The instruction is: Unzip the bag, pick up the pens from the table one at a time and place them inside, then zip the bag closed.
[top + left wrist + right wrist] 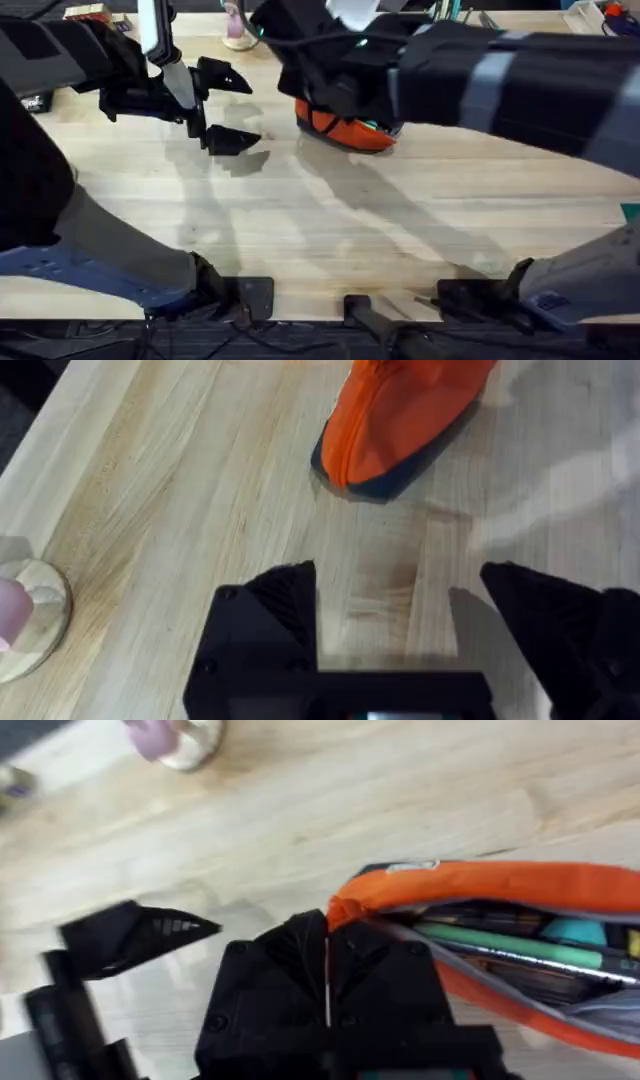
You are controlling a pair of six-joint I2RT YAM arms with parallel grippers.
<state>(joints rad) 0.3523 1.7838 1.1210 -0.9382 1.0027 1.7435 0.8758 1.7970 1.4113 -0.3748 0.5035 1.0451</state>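
Currently, the bag (345, 130) lies on the table (330, 220) toward its far side, partly covered in the overhead view by the right arm reaching across it. In the right wrist view the bag (480, 890) is unzipped, and a green pen (500, 942) lies inside among other contents. The right gripper (327, 945) has its fingers pressed together at the bag's open end, pinching the orange edge there. The left gripper (228, 108) hovers over bare table to the left of the bag, apart from it, with its fingers (275, 605) spread wide and holding nothing.
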